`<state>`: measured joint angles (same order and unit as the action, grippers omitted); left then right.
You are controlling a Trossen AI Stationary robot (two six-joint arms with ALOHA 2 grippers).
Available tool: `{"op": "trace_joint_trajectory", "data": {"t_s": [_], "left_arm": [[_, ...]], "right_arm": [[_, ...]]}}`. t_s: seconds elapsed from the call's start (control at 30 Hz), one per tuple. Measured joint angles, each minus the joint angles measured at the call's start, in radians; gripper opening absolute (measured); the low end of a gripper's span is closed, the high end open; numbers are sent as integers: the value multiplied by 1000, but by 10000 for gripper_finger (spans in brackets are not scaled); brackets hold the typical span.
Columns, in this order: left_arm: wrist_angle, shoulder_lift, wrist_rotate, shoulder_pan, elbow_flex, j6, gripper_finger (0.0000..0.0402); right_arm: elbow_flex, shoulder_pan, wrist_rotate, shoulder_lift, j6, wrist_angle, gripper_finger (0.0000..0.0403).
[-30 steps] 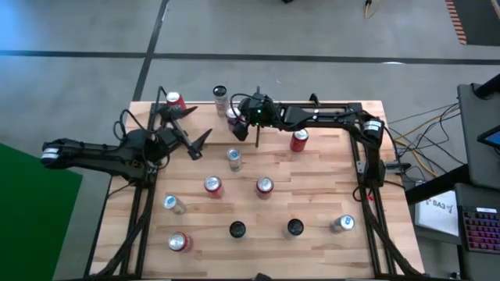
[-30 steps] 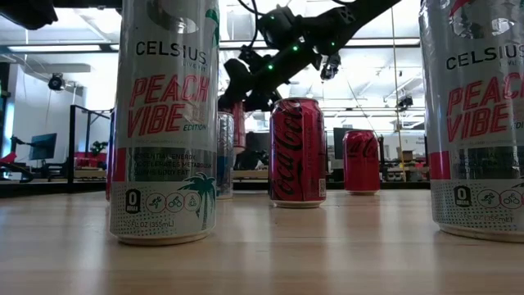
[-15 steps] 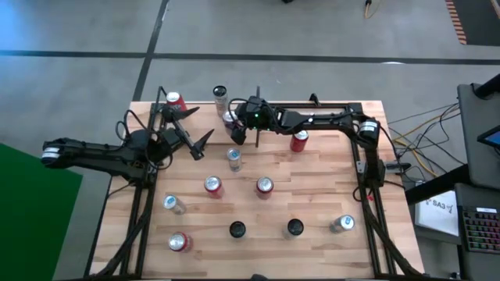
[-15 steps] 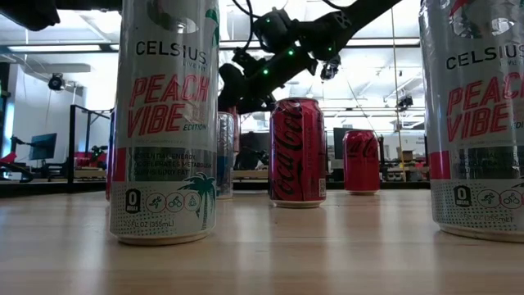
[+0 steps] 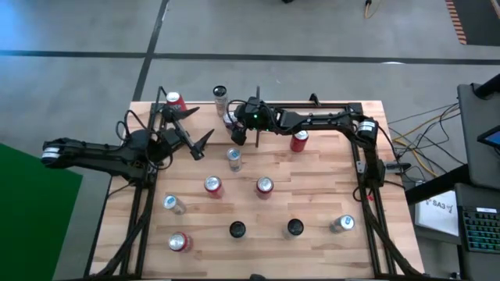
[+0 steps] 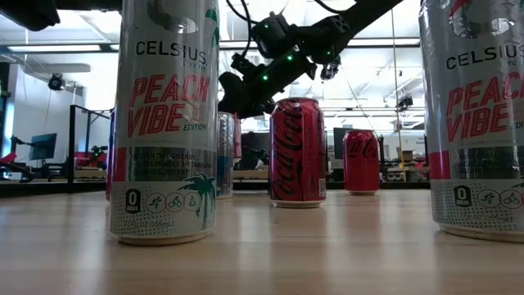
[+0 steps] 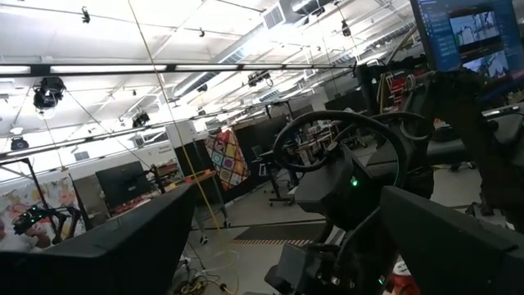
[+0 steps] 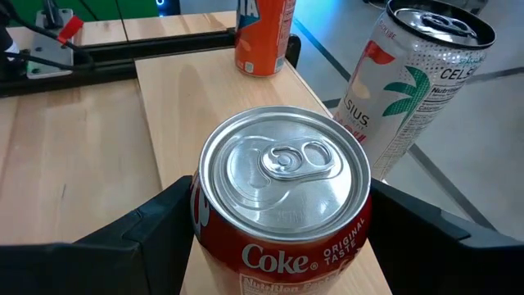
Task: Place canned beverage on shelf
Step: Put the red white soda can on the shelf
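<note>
A red Coke can point(image 8: 282, 188) stands upright between the fingers of my right gripper point(image 8: 282, 233), which is shut on it over the shelf point(image 8: 188, 90), a light wood plank at the table's far edge point(image 5: 199, 111). In the high view the can point(image 5: 231, 119) is at the far middle. An orange-red can point(image 8: 264, 33) and a white Celsius can point(image 8: 409, 82) stand on the plank nearby. My left gripper point(image 5: 199, 146) hovers open at the far left, holding nothing. My right gripper pinches the Coke can's side wall point(image 8: 209, 238) just below the rim between its two fingers point(image 8: 139, 238), one on each side. The fingers come nearly level from the table's right. The can stays upright; its base is out of view, so I cannot tell whether it rests on the plank.
Several cans stand about the table, among them a red one point(image 5: 299, 141) by the right arm, a silver one point(image 5: 233, 158) and two red ones point(image 5: 212, 186) point(image 5: 264, 186). Two tall Celsius cans point(image 6: 164, 123) point(image 6: 475, 115) stand at the near edge.
My right gripper has sunk a little toward the shelf with the Coke can, which stays upright in the hold.
</note>
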<state>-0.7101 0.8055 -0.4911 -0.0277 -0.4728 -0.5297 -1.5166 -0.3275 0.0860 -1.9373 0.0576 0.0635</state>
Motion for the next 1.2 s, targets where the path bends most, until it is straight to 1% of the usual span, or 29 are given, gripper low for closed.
{"op": "trace_joint_trajectory", "data": {"t_s": [0.2, 0.47, 0.8, 1.2], "left_arm": [[0, 0, 0, 0, 0, 0, 374], [9, 0, 0, 0, 0, 4, 374], [28, 0, 0, 0, 0, 15, 374], [32, 0, 0, 0, 0, 15, 374]], "right_arm": [[0, 0, -1, 0, -1, -2, 294], [-1, 0, 9, -1, 7, -6, 322], [-1, 0, 15, -2, 10, -16, 322], [-3, 0, 19, -2, 6, -46, 344]]}}
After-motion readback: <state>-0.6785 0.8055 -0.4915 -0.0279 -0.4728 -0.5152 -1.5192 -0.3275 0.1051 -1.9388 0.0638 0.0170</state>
